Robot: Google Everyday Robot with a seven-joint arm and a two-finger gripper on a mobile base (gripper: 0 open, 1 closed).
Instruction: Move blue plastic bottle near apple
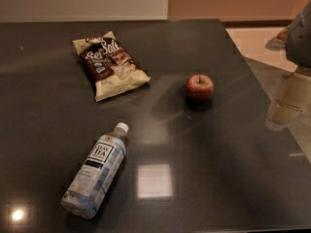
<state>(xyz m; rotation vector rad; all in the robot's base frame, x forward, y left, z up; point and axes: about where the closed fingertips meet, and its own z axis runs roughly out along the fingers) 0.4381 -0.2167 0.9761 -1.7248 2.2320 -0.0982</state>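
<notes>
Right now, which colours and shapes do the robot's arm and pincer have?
Both show at the right edge of the view. The arm is a rounded dark grey shell. Just under it, the pincer is pale cream and blocky, with a slightly glossy look. No cables or markings can be made out on either.

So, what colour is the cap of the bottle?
White cap on the blue plastic bottle, camera view; the gripper hangs at the right edge.

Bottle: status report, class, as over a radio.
Tool at right edge, far from bottle. Bottle on its side, front left, apart from apple. Bag at back, not between them.
</notes>
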